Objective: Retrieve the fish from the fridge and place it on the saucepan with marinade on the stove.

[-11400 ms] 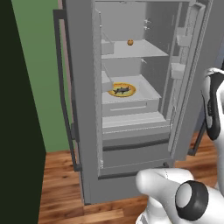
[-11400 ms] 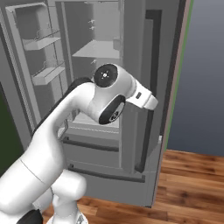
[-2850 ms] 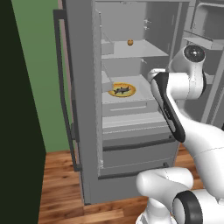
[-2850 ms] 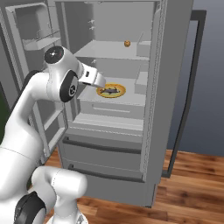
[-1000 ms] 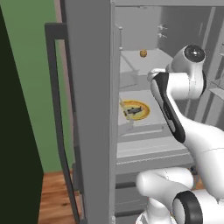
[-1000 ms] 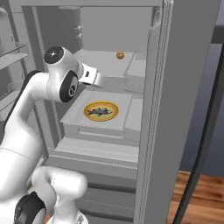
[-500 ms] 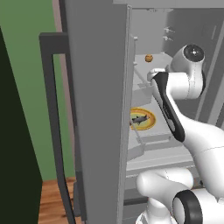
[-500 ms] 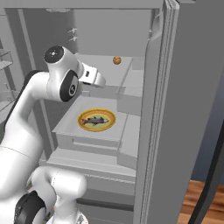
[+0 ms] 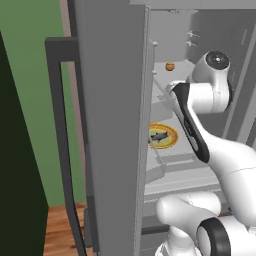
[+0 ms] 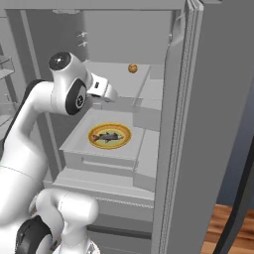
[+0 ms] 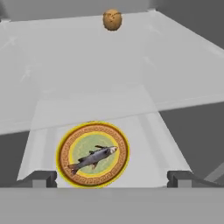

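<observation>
One slim dark-grey fish (image 11: pixel 93 158) | on orange plate (image 11: pixel 65 153) | fingers (image 11: pixel 41 178) apart

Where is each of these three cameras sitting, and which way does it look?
Left base view: behind the arm on its left, facing into the fridge past the door edge; the white arm rises at lower right.
Right base view: behind the arm on its right, facing the same shelves; the arm rises at lower left, with the gripper above the plate.
Hand view: on the hand, looking down along the open gripper at the fish.
All three share the fish on its plate and the small orange ball.
</observation>
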